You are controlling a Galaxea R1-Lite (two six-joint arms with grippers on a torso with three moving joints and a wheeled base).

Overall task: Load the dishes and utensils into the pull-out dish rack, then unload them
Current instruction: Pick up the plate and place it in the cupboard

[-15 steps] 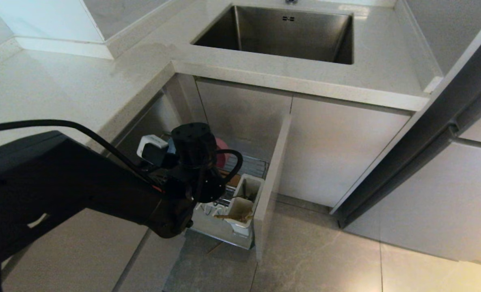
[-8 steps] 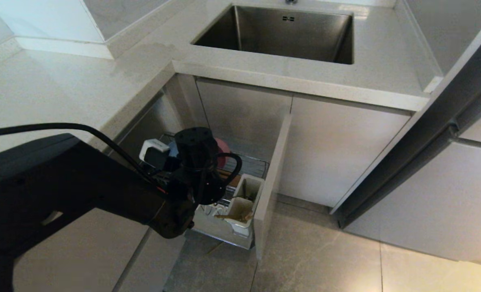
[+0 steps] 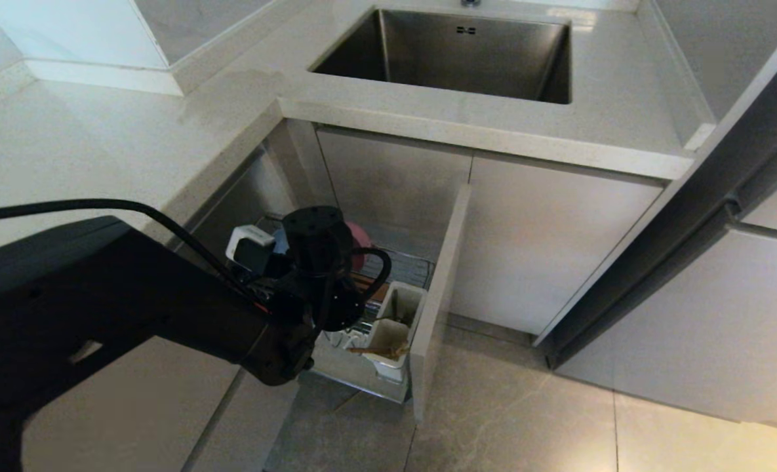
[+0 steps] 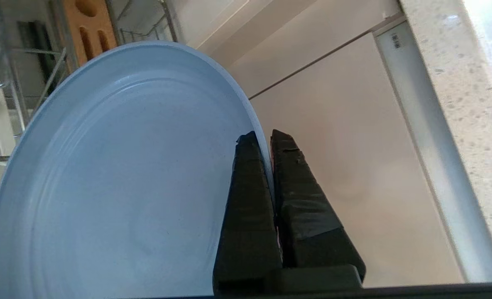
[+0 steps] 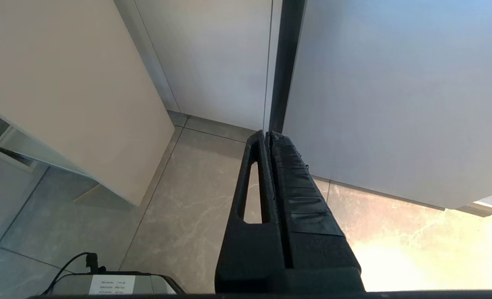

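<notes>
Under pale countertop (image 3: 132, 144) | tiled floor (image 3: 526, 419) | left pincer (image 4: 266, 143) pinching plate (image 4: 117, 187) | right pincer (image 5: 269, 137) pressed together

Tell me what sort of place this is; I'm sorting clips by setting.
Most likely a home kitchen: a steel sink set in a pale stone countertop, with a pull-out dish rack in the cabinet below.

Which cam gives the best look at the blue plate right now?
Left wrist view: the blue plate fills it, its rim pinched by the left gripper. In the head view the left arm hides nearly all of it. The right wrist view shows none of it.
</notes>
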